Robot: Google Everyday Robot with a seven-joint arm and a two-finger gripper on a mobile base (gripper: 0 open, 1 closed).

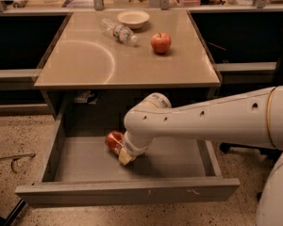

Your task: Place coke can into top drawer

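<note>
View: camera view.
Drawer (127, 191): pulled fully out below the front edge of the surface (85, 65); grey floor exposed.
Can (113, 141): inside the drawer, left of floor centre, nearer the back edge than the front panel; tilted, red body showing.
End effector (124, 155): down inside the drawer, against the can's front-right side; cannot tell whether it is open, closed or gripping the can.
Arm (203, 121): white, enters from the right and bends down over the drawer's middle.
Apple (161, 42): on the surface, toward the back-right corner.
Bottle (119, 31): lying on its side near the back edge, left of the apple.
Bowl (133, 18): at the back edge, just behind the bottle.
</note>
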